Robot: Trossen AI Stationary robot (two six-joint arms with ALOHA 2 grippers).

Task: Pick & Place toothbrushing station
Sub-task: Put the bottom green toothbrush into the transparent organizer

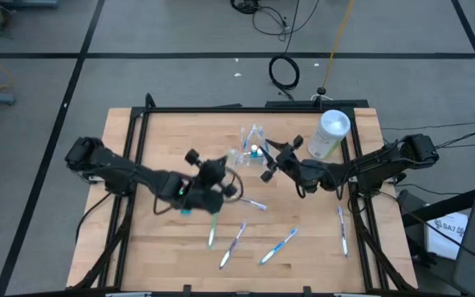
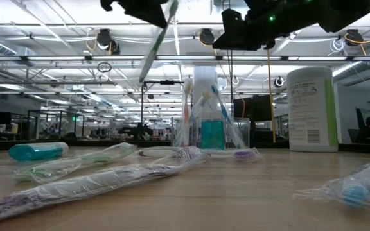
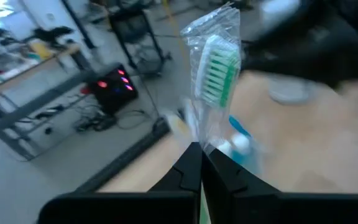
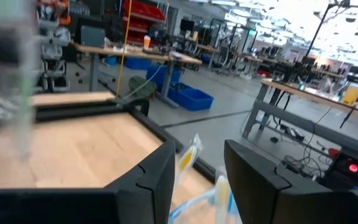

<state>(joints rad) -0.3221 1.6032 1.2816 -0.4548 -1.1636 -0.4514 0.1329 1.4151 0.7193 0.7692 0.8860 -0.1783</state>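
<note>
The toothbrushing station is spread over the wooden desk (image 1: pixel 171 247). In the high view, a clear cup (image 1: pixel 254 148) stands near the far middle of the desk, with brushes and something teal inside it. A taller white container (image 1: pixel 329 134) stands to its right by the far right corner. Four wrapped toothbrushes lie on the near half: one (image 1: pixel 212 228) below the left arm, one (image 1: pixel 233 244) just right of it, a blue one (image 1: pixel 278 246) further right, and one (image 1: pixel 342 228) by the right edge. Another wrapped brush (image 1: pixel 252 204) lies near the desk's middle. The left claw (image 1: pixel 218 183) is over the desk's middle, left of the cup; the right claw (image 1: pixel 269 163) sits close beside the cup's near right side.

In the low view, the cup (image 2: pixel 205 125) stands far back at centre with brush handles leaning out of it. A teal tube (image 2: pixel 36 151) lies at the far left, and wrapped brushes stretch across the near desk. A wrapped green toothbrush (image 2: pixel 155 43) hangs tilted above the desk, held from above.

In the left wrist view, the left claw (image 3: pixel 201 163) is clenched on the wrapped green toothbrush (image 3: pixel 219 68), bristles up.

In the right wrist view, the right claw (image 4: pixel 199 168) has its fingers apart, grasping nothing, with brush handles (image 4: pixel 188 158) showing between them.
</note>
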